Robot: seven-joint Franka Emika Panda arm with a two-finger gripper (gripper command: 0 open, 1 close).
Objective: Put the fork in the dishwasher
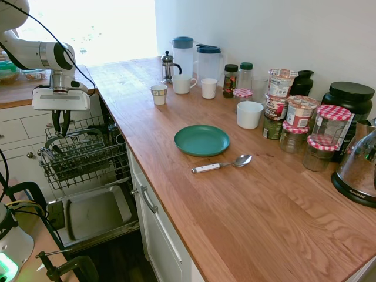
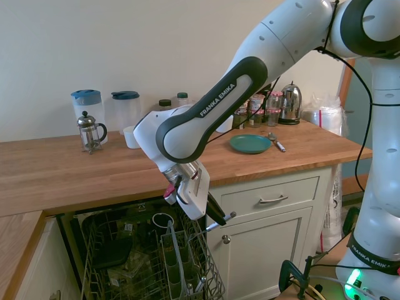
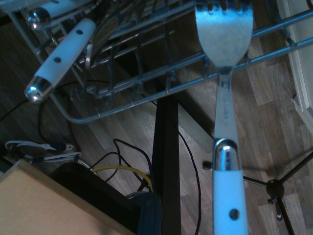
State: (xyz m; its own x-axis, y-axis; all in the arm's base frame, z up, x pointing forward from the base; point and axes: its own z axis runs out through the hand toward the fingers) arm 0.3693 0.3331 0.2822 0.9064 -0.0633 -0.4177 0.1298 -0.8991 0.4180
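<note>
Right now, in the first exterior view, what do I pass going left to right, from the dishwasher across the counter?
dishwasher → small beige cup → teal plate → white mug → black-lidded tub. The spoon lies just in front of the plate, so it is left out.

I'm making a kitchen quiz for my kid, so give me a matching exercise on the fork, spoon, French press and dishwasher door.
Things:
1 fork
2 spoon
3 French press
4 dishwasher door

Place or state:
A beside the teal plate
B folded down, open
C over the wire rack
D next to the pitchers

Pairs: 1-C; 2-A; 3-D; 4-B
</note>
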